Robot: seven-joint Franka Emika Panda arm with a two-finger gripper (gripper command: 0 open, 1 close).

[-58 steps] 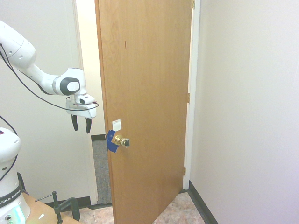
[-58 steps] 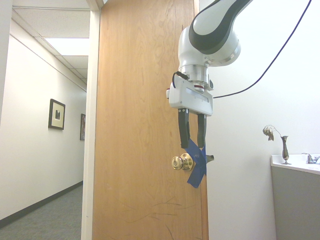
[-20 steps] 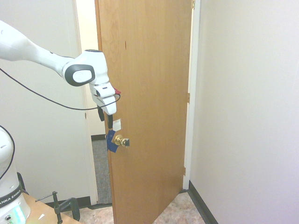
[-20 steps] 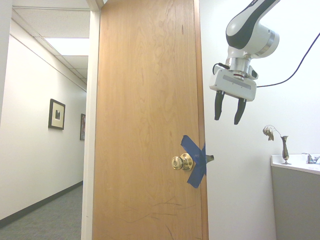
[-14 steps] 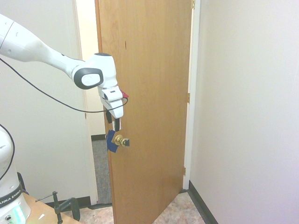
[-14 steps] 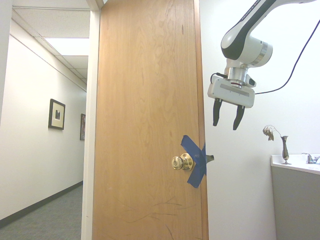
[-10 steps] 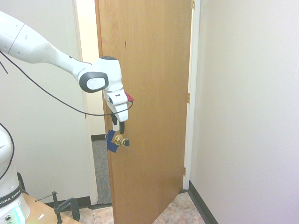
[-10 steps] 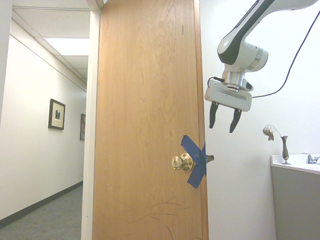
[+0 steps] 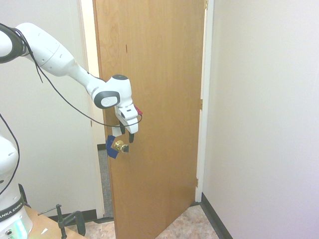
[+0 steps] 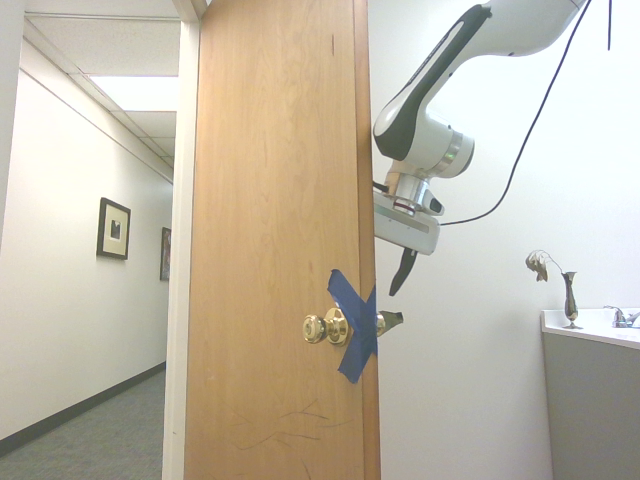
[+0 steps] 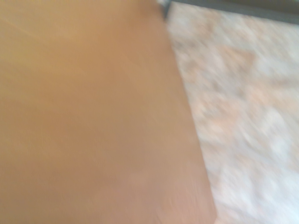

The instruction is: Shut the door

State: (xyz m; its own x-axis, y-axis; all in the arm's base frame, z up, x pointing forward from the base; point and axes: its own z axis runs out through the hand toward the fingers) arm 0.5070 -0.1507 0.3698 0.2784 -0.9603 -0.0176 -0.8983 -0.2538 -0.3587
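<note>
First exterior view: "ANKA EMI" lettering [image 9: 11, 212] on the robot's base [image 9: 10, 199].

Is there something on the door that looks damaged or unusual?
Yes. Blue tape is stuck crosswise beside the knob and onto the door's edge, and scratches mark the door below it.

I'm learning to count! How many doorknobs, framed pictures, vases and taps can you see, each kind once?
Doorknobs: 2, one on each side of the door
Framed pictures: 2
Vases: 1
Taps: 1
Total: 6
</note>
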